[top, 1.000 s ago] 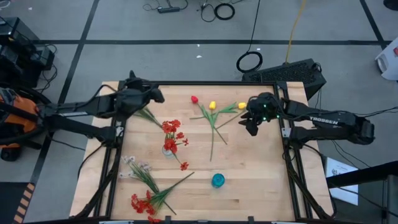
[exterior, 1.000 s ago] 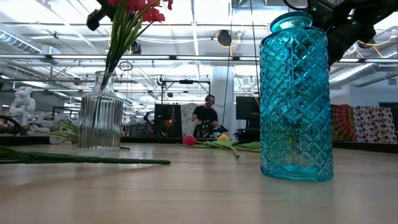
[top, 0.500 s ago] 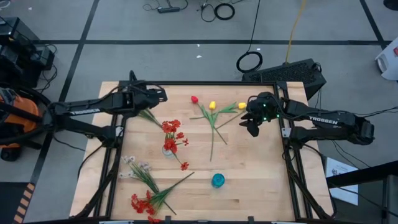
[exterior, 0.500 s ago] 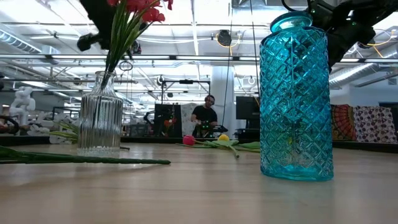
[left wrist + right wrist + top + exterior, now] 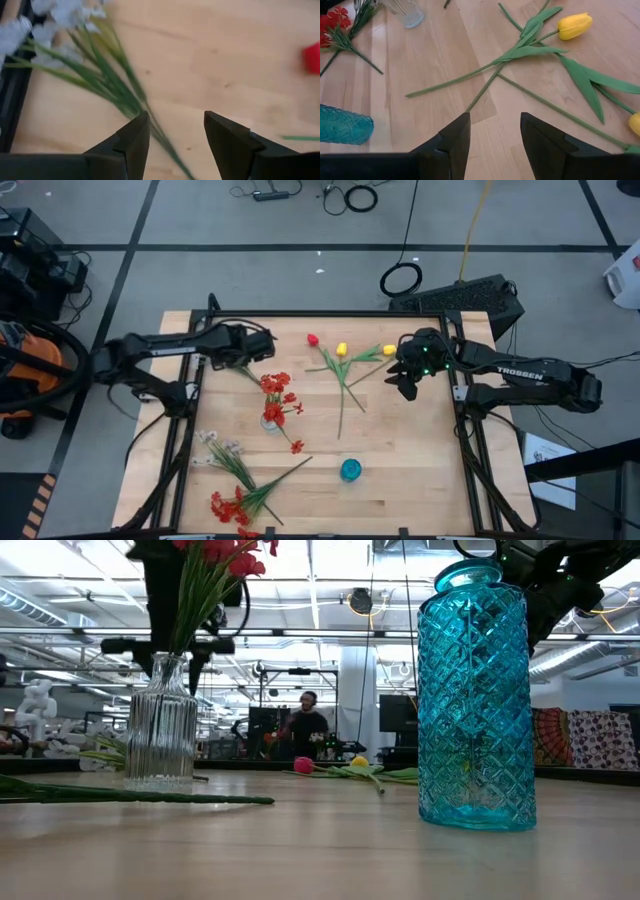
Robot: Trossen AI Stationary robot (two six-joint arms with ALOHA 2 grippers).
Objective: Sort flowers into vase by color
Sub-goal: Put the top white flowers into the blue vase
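The clear vase point(image 5: 160, 730) is standing left of the table's middle, and its mouth is hiding under the red blossoms point(image 5: 277, 388) rising from it in the high view; in the low view those blossoms are running off the upper edge. The blue vase point(image 5: 351, 470) is standing alone toward the near edge, and the low view is cutting off nothing of it but is masking the right arm behind it. A white spray point(image 5: 65, 30) is lying blurred in front of the left gripper point(image 5: 175, 132), with part of its blossoms cropped at the frame's corner. The left gripper point(image 5: 258, 345) is hovering near the far left side of the table point(image 5: 400, 450), its fingers standing apart with nothing between them, over a green stalk. The right gripper point(image 5: 405, 375) is waiting near the far right rail, fingers also spread and empty, just beside the tulips point(image 5: 342, 350): one red and two yellow, their stalks crossing on the wood. More sprays point(image 5: 235, 470), white and red, are lying at the near left corner, some red blossoms slipping past the bottom edge. Bare wood is lying open between the blue vase and the right rail. A person point(image 5: 303, 725) is showing far behind the table, too small to make out.
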